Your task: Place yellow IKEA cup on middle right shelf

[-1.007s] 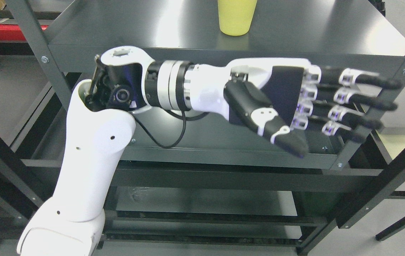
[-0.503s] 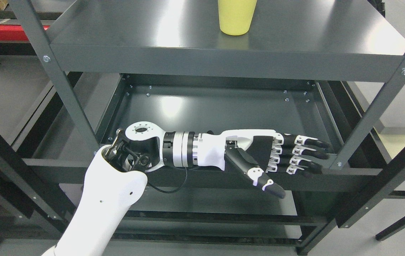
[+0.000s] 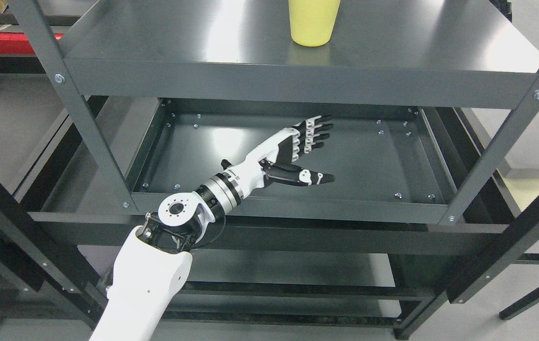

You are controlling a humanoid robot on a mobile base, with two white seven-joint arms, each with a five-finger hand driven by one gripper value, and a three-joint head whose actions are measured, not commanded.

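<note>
From my remote seat, the cup (image 3: 314, 22) stood on the upper shelf (image 3: 203, 42), toward its front and a little right of its middle. The lower shelf (image 3: 368, 156) lay directly beneath the upper shelf. My left hand (image 3: 297, 151) reached in over the lower shelf's front lip, near its middle, well below the cup and slightly to its left, fingers spread and touching nothing.
</note>
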